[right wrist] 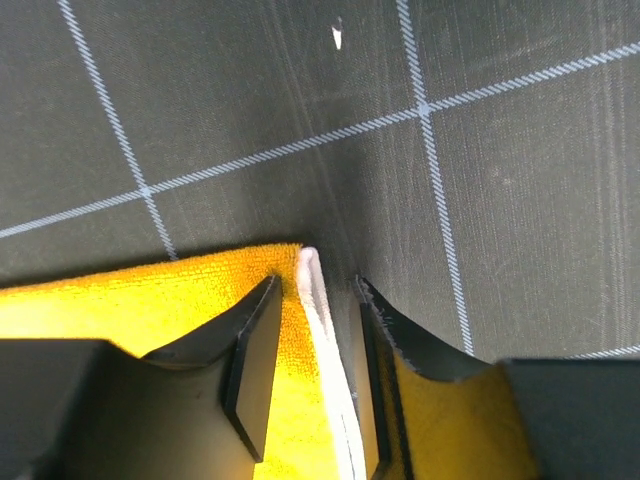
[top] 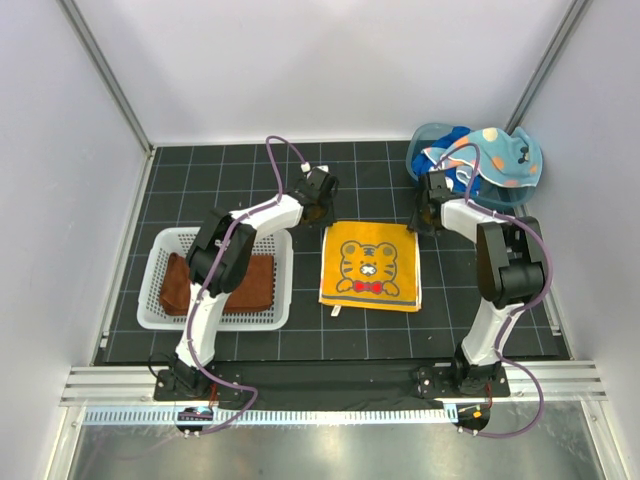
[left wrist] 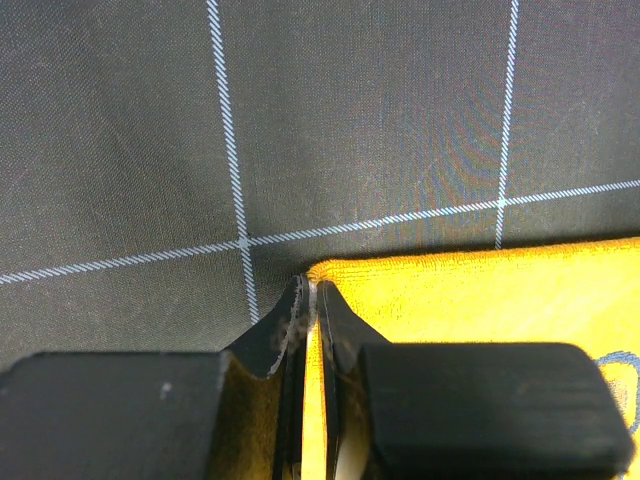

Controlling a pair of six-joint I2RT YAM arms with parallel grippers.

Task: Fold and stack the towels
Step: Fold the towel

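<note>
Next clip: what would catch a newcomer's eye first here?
A yellow tiger-face towel lies flat on the black grid mat, the left jaws pinching its far-left corner and the right jaws open astride its far-right corner. A rust-brown towel sits in the white mesh basket at left. A spotted light-blue towel spills from the blue tub far right.

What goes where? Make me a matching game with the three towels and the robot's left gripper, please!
Things:
1. yellow tiger towel
2. brown towel
3. spotted blue towel
4. left gripper

Places:
A. lying in the white basket
B. draped over the blue tub
C. pinched shut on a yellow corner
D. spread flat on the black mat

Pairs: 1-D, 2-A, 3-B, 4-C.
</note>
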